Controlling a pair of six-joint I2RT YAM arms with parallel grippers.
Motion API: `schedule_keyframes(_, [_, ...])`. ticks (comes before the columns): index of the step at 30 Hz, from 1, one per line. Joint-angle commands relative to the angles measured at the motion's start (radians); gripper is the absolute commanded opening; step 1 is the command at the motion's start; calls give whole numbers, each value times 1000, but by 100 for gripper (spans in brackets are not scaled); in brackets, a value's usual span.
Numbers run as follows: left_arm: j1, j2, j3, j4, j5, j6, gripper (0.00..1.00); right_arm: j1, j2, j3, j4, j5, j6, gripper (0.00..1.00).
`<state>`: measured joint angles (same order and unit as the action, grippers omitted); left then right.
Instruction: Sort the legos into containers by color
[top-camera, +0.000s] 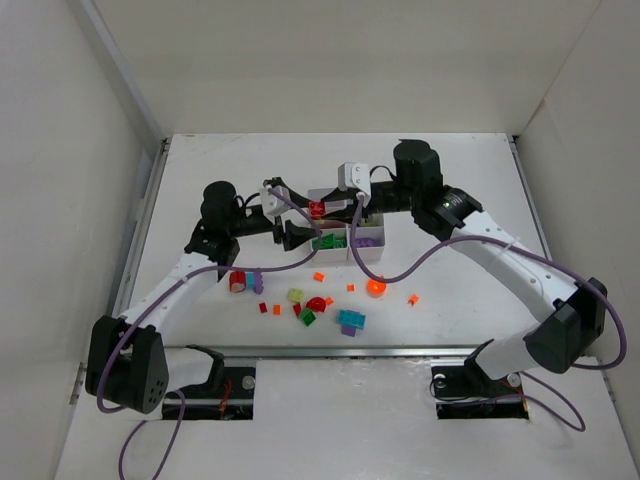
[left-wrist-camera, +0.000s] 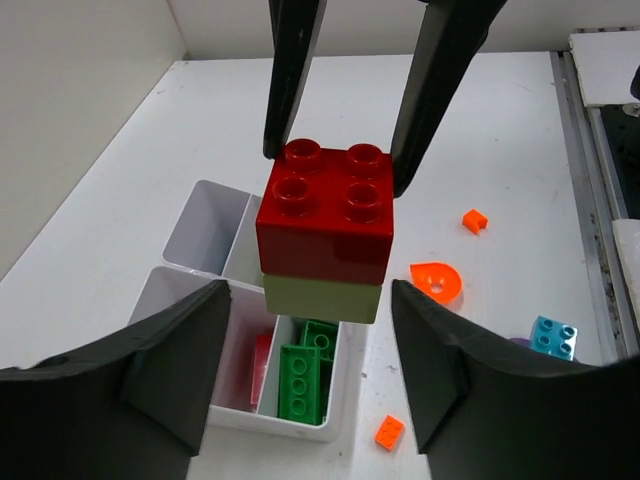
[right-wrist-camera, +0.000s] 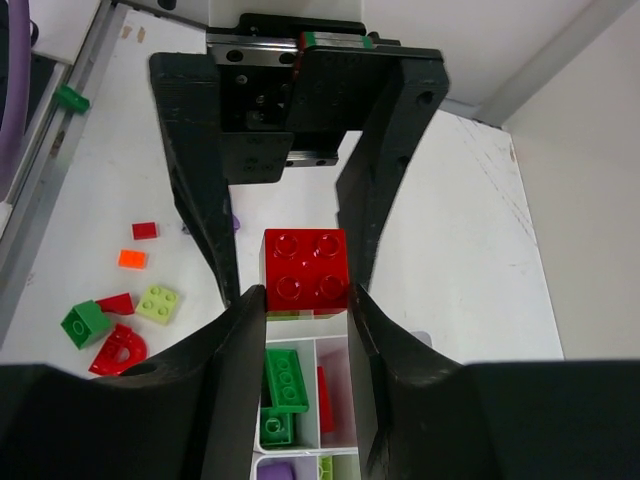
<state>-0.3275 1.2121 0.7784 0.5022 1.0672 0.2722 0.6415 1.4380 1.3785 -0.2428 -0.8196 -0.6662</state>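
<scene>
Red brick (left-wrist-camera: 322, 215), pale green brick (left-wrist-camera: 320, 298) stuck underneath, clamped in my right gripper (right-wrist-camera: 305, 295); left gripper (left-wrist-camera: 310, 292) has jaws apart. Sloppy pull could dump both into one tray (left-wrist-camera: 195, 228) slot.

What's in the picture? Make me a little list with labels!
held up: red brick stacked on a yellow-green brick
right gripper: shut on the red brick
left gripper: jaws apart around the stack
tray: white, green bricks in one compartment
loose on table: orange half-round piece, cyan brick
</scene>
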Motion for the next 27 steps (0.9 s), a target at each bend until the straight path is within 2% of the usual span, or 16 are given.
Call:
schedule_keyframes(1, [-2, -48, 15, 13, 5, 9, 64, 7, -22, 8, 1, -32, -15, 0])
schedule_keyframes(5, [-2, -57, 15, 13, 16, -1, 76, 7, -13, -1, 0, -23, -15, 0])
schedule_keyframes(10, [-2, -57, 15, 13, 54, -1, 79, 7, -13, -1, 0, -12, -15, 0])
schedule_keyframes(12, [-2, -57, 25, 13, 45, -10, 71, 7, -2, -1, 0, -24, -15, 0])
schedule_keyframes(16, [-2, -46, 25, 13, 16, -24, 37, 7, 7, 8, 0, -35, -15, 0])
schedule_keyframes(17, [-2, -46, 25, 13, 16, -24, 26, 7, 7, 8, 0, -35, -15, 0])
schedule_keyframes(21, [-2, -37, 36, 13, 7, -24, 10, 7, 7, 8, -9, -35, -24, 0])
schedule_keyframes(22, [-2, -37, 36, 13, 7, -24, 0, 7, 7, 8, -9, -35, -24, 0])
schedule_keyframes(27, [-2, -37, 27, -10, -61, -45, 0, 7, 7, 8, -9, -12, -24, 0])
